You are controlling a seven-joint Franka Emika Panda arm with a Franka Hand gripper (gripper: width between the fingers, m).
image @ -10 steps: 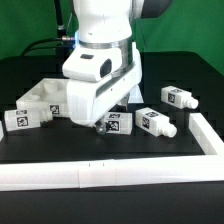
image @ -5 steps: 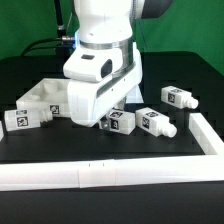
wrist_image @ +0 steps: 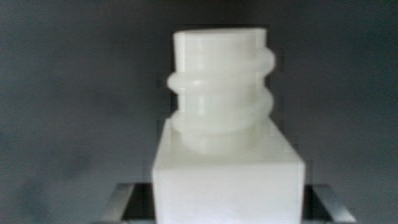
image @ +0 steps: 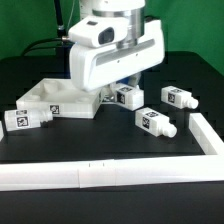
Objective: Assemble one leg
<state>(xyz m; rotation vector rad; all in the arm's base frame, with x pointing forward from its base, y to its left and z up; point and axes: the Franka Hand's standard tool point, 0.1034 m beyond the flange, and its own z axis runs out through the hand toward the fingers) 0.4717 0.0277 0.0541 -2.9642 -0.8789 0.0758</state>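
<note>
My gripper (image: 122, 90) is shut on one leg (image: 128, 98), a small white peg with a black-and-white tag, held above the black table. In the wrist view the leg (wrist_image: 222, 130) fills the middle: its square body sits between the two fingers (wrist_image: 128, 200) and its narrower ribbed stub end points away from the gripper (wrist_image: 222, 203). Three more legs lie on the table: one at the exterior view's left (image: 28, 119), two at its right (image: 157, 122) (image: 178, 97). The large white square panel (image: 55, 100) lies left of the held leg.
A white rail (image: 100, 172) runs along the table's front edge and turns up the exterior view's right side (image: 208, 135). Black cables hang at the back left (image: 45, 45).
The arm has risen and shifted toward the exterior view's right, and the leg has come up off the table with it. The other legs and the panel have not moved.
</note>
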